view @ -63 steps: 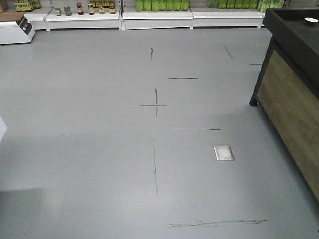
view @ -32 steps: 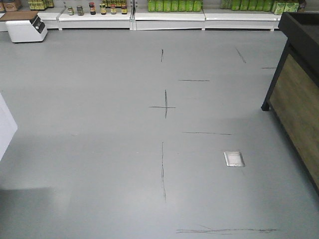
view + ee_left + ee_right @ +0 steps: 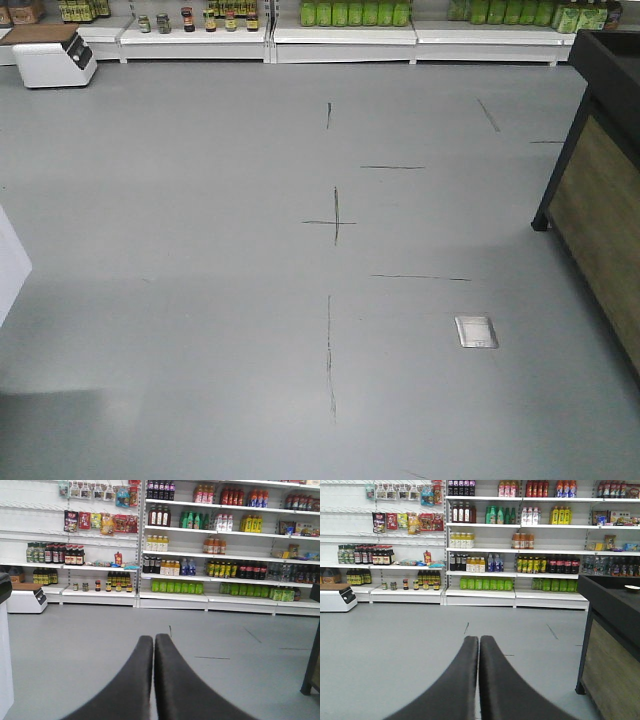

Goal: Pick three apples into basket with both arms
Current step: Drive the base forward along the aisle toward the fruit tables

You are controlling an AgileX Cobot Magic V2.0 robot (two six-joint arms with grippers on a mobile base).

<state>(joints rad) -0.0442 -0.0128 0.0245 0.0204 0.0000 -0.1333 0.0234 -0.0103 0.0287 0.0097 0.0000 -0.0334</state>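
Observation:
No apples and no basket show in any view. My left gripper [image 3: 153,639] is shut with nothing in it, its two black fingers pressed together above the grey floor. My right gripper [image 3: 479,640] is shut and empty as well, pointing across the floor toward the shop shelves. Neither arm appears in the front view, which looks down on bare floor.
A dark stand with wood side panels [image 3: 598,180] fills the right edge, also seen from the right wrist as the stand [image 3: 612,630]. Stocked shelves [image 3: 200,550] line the far wall. A white scale unit [image 3: 55,57] sits far left. A metal floor plate [image 3: 476,332] lies right of centre. A white edge [image 3: 10,265] intrudes at left.
The front view has swung left and moved on: the stand slid toward the right edge, the floor marks shifted right and down, and the white edge at left came further into view.

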